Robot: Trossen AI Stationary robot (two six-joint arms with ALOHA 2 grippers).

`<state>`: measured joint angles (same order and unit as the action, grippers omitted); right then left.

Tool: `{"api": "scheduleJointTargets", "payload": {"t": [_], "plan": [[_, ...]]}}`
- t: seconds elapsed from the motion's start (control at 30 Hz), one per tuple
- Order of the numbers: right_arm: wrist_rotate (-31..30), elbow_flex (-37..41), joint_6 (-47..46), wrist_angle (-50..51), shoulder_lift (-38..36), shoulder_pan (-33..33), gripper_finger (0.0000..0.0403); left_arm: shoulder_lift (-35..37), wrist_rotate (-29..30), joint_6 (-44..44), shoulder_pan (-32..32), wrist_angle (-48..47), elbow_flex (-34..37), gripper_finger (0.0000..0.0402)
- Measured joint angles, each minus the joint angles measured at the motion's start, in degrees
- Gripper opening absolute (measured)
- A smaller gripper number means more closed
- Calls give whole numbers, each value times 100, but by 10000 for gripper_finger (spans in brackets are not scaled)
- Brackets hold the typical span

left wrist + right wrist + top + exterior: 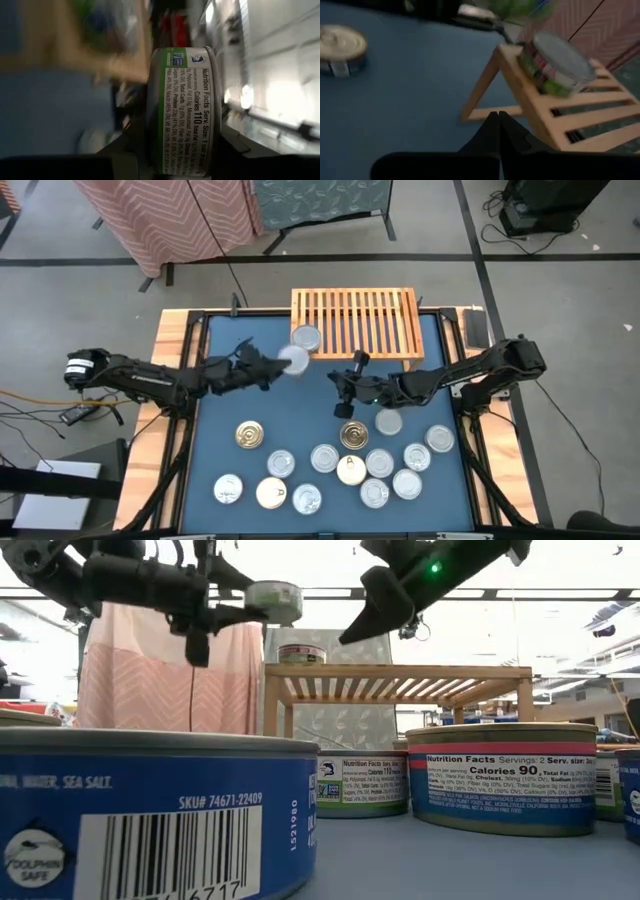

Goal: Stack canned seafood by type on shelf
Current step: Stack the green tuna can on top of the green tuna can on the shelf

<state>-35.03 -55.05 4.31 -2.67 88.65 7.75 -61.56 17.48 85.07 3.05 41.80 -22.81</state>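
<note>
Green-label can [294,360] pinched in left fingers [272,366] beside shelf [356,323]; right fingers [347,394] pressed together.

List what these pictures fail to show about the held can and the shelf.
- Held can, left wrist view: its lid face is out of sight; the background is blurred.
- Shelf, low view: front cans hide its legs.
- Left gripper, high view: too small to see its fingers.
</note>
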Motion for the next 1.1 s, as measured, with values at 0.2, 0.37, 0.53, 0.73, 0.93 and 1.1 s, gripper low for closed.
{"api": "scheduleJointTargets", "payload": {"t": [0.2,0.37,0.53,0.73,0.93,1.1], "plan": [[-1,-6,-88,20,46,3,0,-109,130,-32,381,-379,-117,141],[-4,-9,-129,-25,36,4,0,-109,77,-190,645,-644,-401,141],[-2,-9,-118,-10,36,4,0,-96,-113,-313,819,-1674,-941,141],[-2,-13,-113,-12,36,4,0,-174,-210,-719,958,-2706,-1524,141],[1,-13,-113,-12,36,4,0,-258,-309,-813,1163,-2733,-1750,141],[8,-13,-111,-18,34,4,0,-400,-566,-701,1259,-2778,-1760,141]]}}
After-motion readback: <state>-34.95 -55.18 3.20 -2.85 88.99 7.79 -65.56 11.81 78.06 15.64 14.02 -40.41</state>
